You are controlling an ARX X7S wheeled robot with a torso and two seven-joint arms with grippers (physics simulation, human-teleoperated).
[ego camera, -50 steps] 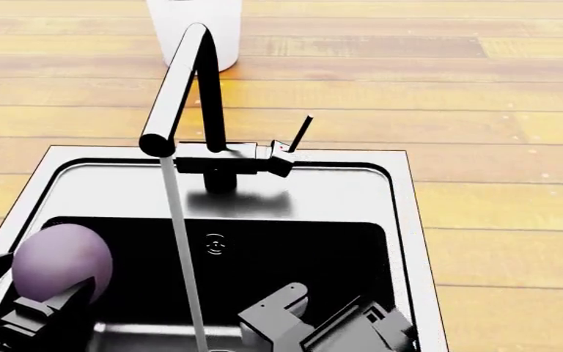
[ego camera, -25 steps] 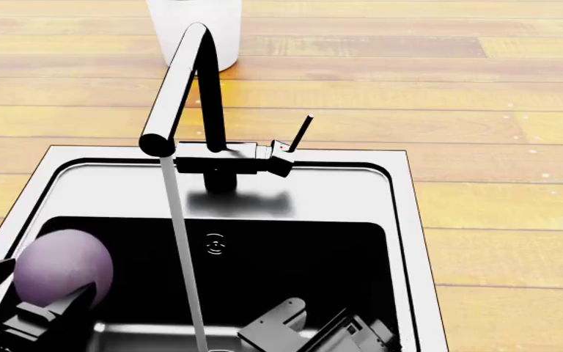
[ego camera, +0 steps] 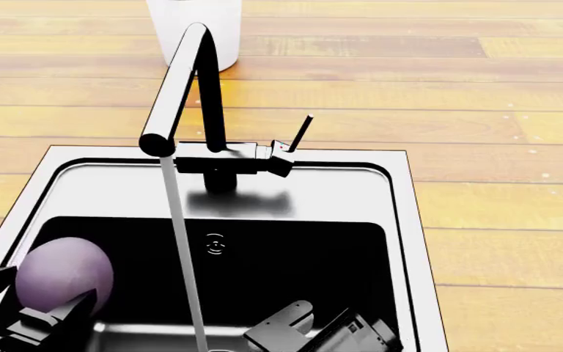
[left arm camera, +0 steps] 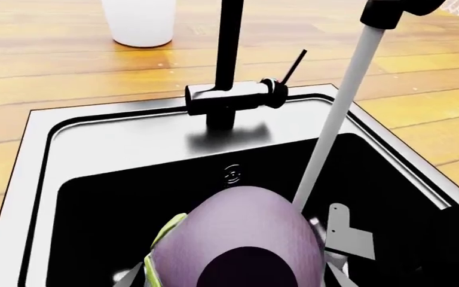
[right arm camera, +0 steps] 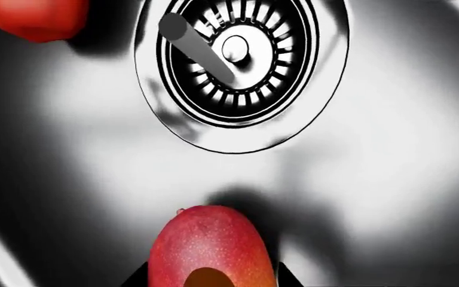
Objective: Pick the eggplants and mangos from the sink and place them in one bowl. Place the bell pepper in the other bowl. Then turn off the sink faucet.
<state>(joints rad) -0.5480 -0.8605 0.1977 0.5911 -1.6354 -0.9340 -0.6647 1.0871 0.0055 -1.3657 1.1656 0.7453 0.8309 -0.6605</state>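
A pale purple eggplant (ego camera: 64, 273) hangs over the left side of the sink (ego camera: 404, 220), with my left gripper (ego camera: 39, 312) shut on it. It fills the space between the jaws in the left wrist view (left arm camera: 241, 239). Low in the basin, my right gripper (ego camera: 296, 328) is shut on a red-orange mango (right arm camera: 205, 245), which casts a shadow on the steel floor near the round drain (right arm camera: 238, 66). The black sink faucet (ego camera: 188, 81) is running; water (ego camera: 184, 257) falls between my arms. Its thin lever (ego camera: 301, 132) tilts up. A tall white container (ego camera: 196, 26) stands behind the faucet.
A red fruit (right arm camera: 34, 17) lies on the sink floor beyond the drain, cut off by the frame edge; I cannot tell if it is a mango or the pepper. Wooden counter (ego camera: 497, 110) surrounds the sink.
My left gripper and the eggplant have sunk slightly toward the bottom left of the head view. The right gripper has shifted a little lower in the basin. Water keeps running.
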